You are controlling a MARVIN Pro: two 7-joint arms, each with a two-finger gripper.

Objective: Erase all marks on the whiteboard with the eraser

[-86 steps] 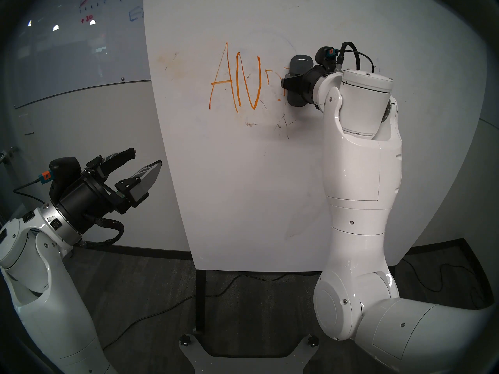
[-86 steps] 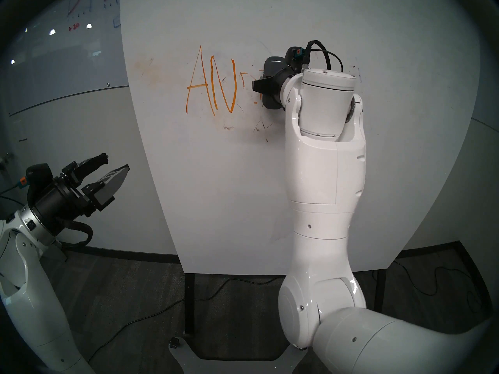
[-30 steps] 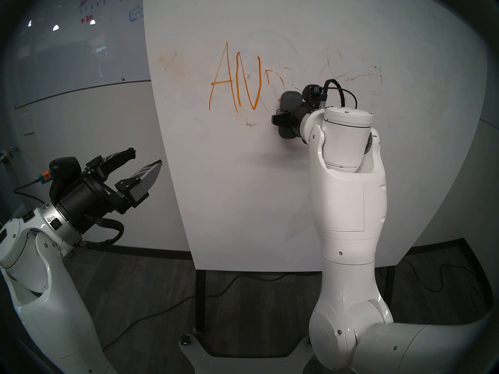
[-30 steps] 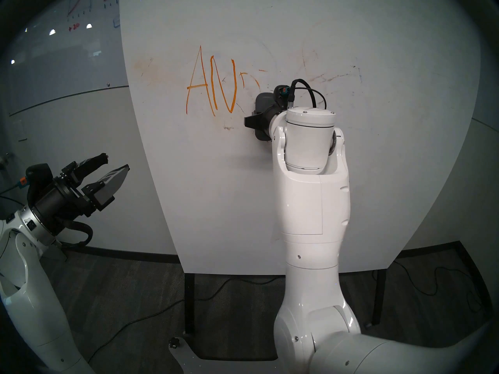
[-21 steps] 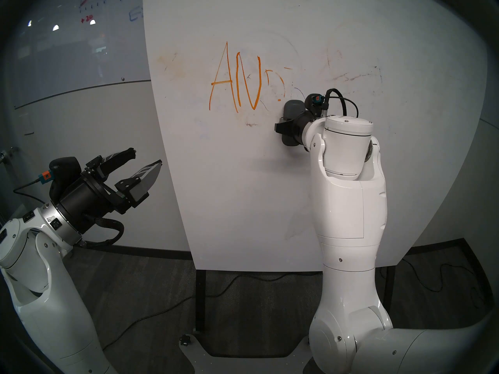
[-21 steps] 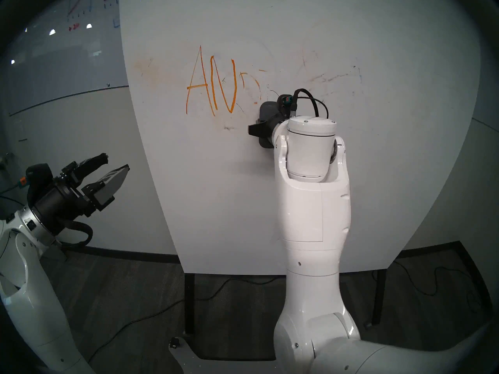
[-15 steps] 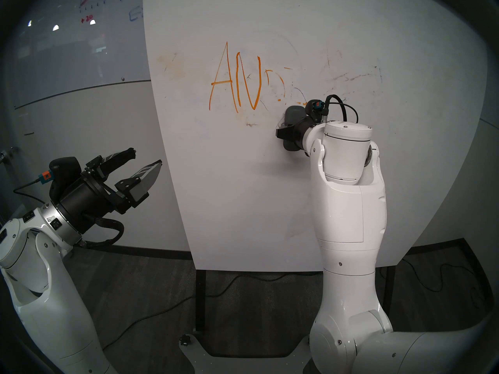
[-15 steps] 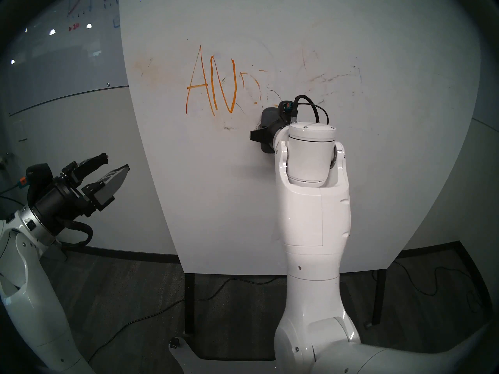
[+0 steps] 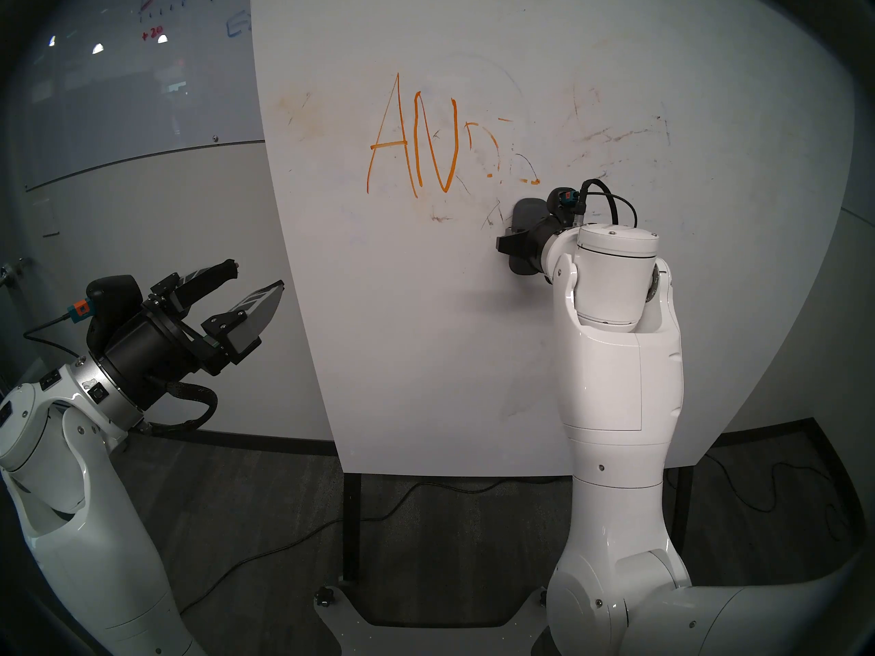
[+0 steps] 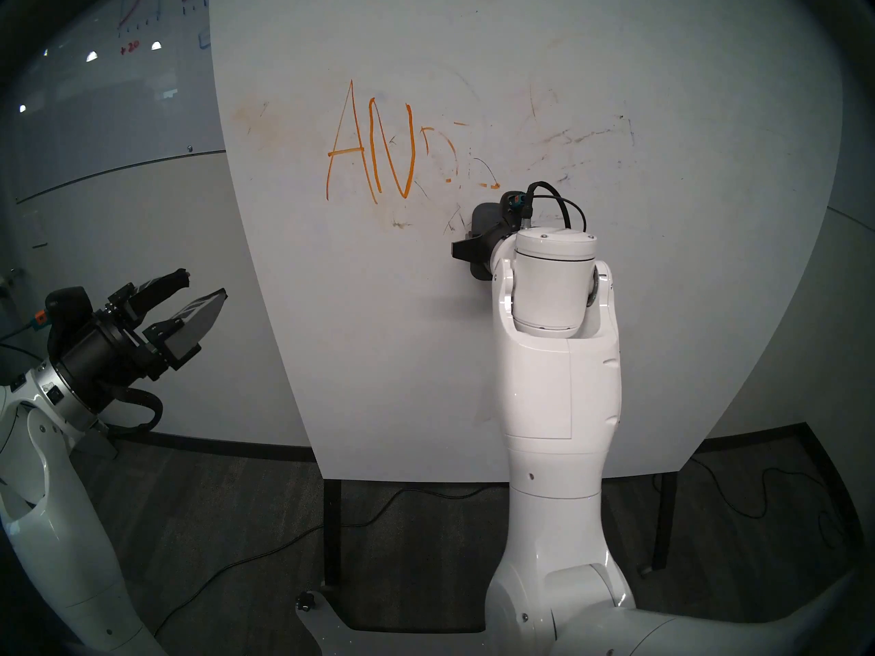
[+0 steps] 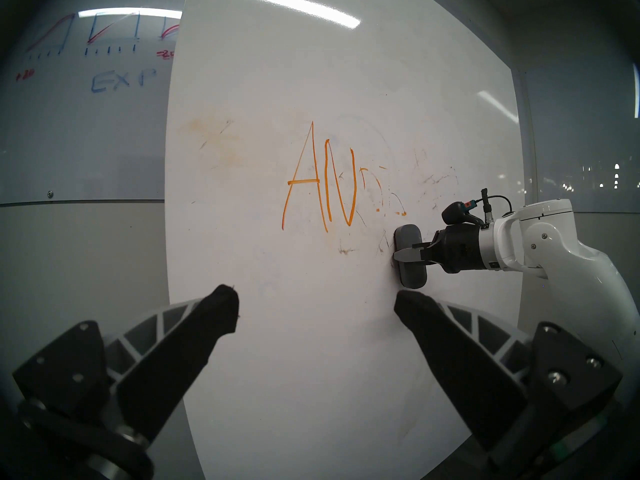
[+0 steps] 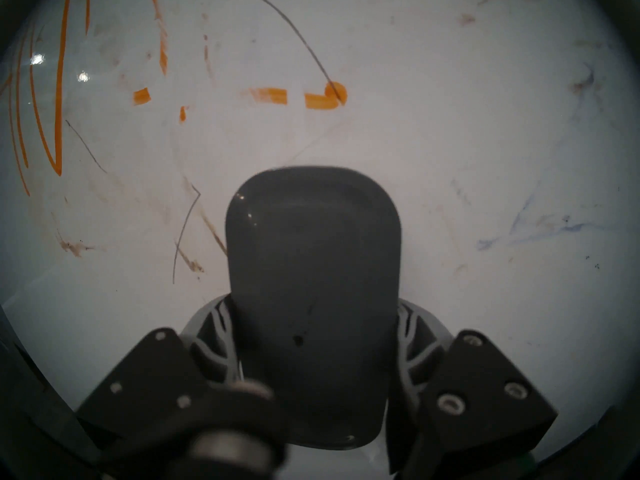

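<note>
The right gripper (image 11: 408,255) is clamped across the middle of the dark grey eraser (image 12: 311,295), one finger on each long side, and holds it upright with its flat face against the whiteboard (image 9: 426,333). The eraser sits just below and to the right of the orange marks (image 9: 412,144). Of those, the A and the N are whole and bright. Beyond the N, only scraps are left: a small hook at the top of what may have been a D, a short dash above it, and a few broken orange dashes (image 12: 270,95) in a row directly above the eraser's top end. A thin dark curved scratch (image 12: 277,29) runs down into the last of those dashes. Faint brown and grey smudges (image 9: 615,136) spread across the board to the right of the letters, though the fisheye edge makes them hard to read.

The left gripper (image 9: 258,281) hangs off the board's left edge, fingers spread apart with nothing between them, well away from the eraser.
</note>
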